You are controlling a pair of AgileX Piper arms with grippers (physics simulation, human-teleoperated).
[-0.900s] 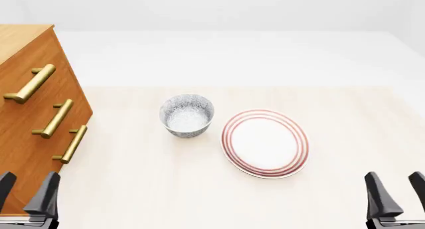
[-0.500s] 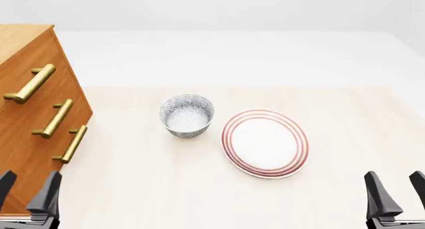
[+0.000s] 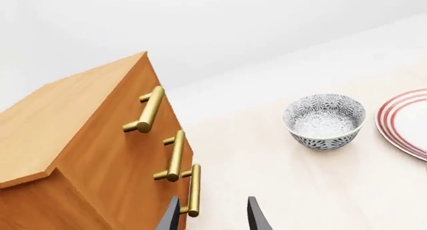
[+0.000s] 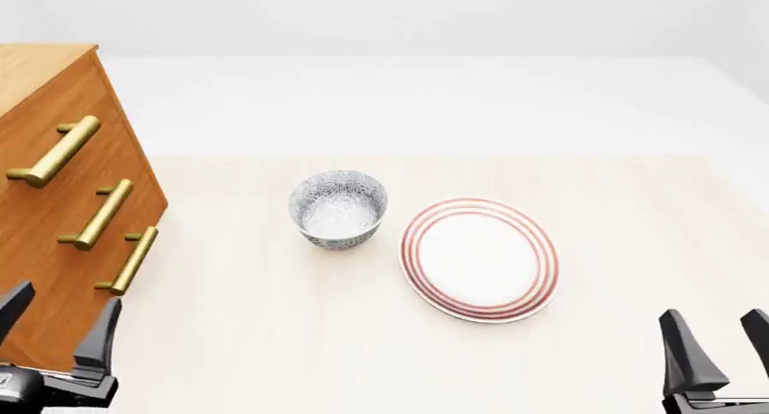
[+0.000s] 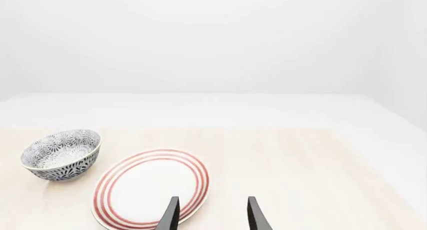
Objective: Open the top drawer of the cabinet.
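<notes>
1. The cabinet (image 4: 60, 216) is seen at the left edge of the tabletop (image 4: 301, 342) in the front view, as a tall orange-brown wooden chest with three drawer fronts facing right toward the middle of the tabletop.
2. The top drawer (image 4: 49, 135) is found uppermost in the cabinet, flush with the front and shut; its brass bar handle (image 4: 54, 151) is set above the two like handles of the lower drawers.
3. The left gripper (image 4: 58, 328) is placed low at the near left, just in front of the cabinet's lower corner, with its two dark fingers held apart and nothing between them. In the left wrist view its fingertips (image 3: 170, 215) are seen near the lowest handle, though contact cannot be made out.
4. The right gripper (image 4: 719, 342) is held at the near right, well apart from the cabinet, with its fingers spread and nothing gripped.
5. A blue-patterned bowl (image 4: 339, 208) is stood upright near the middle of the tabletop, and a white plate with red rings (image 4: 480, 258) is laid just to its right.
6. No brand, label or writing can be read on any item.
</notes>
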